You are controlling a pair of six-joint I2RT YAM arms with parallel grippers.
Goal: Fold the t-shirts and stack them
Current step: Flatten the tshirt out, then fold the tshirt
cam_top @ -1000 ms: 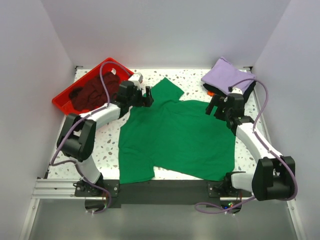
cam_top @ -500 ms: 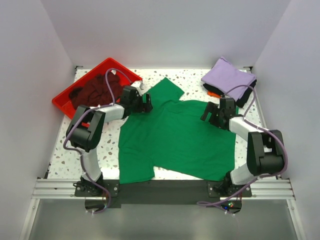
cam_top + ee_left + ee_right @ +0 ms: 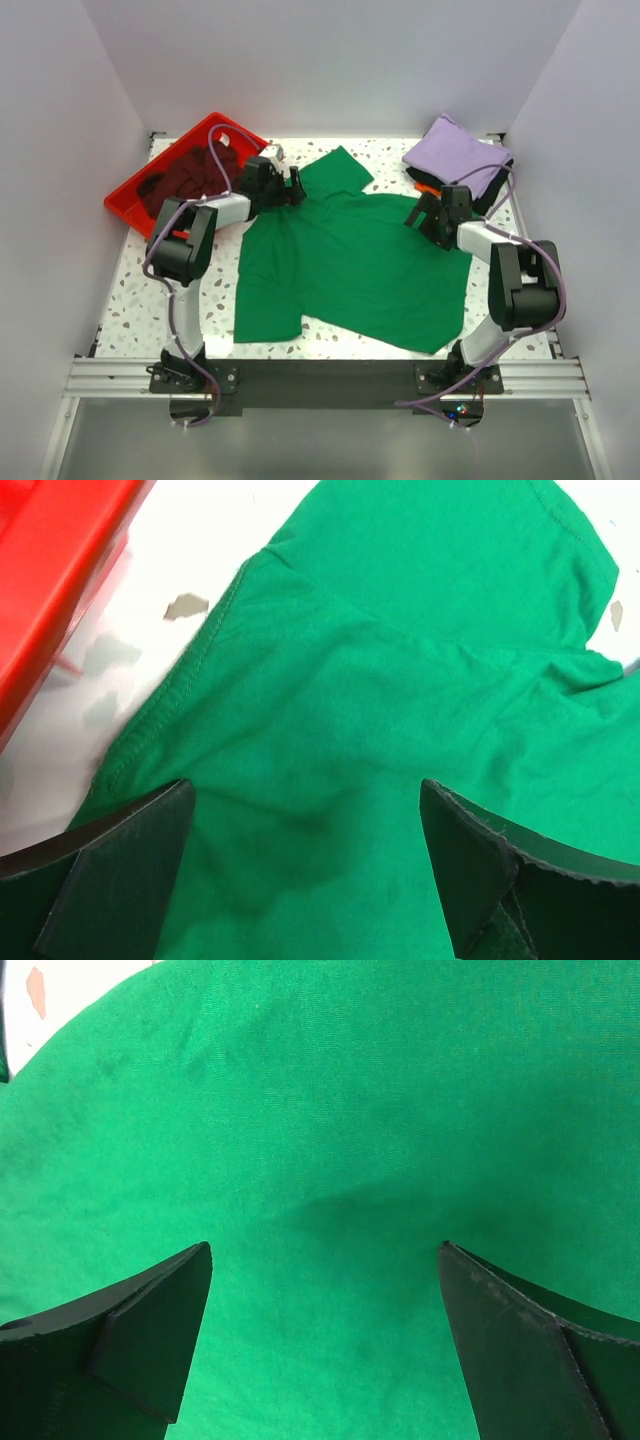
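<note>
From above, the green shirt lies spread flat mid-frame on the table. The left gripper sits at its upper-left shoulder and the right gripper at its upper-right edge. A maroon shirt fills the red tray at upper left. The lavender shirt tops a pile at upper right.

Left wrist: the fingers are spread wide over green cloth, holding nothing, with the tray in the upper-left corner.

Right wrist: the jaws gape wide and empty, and green cloth fills the frame.
</note>
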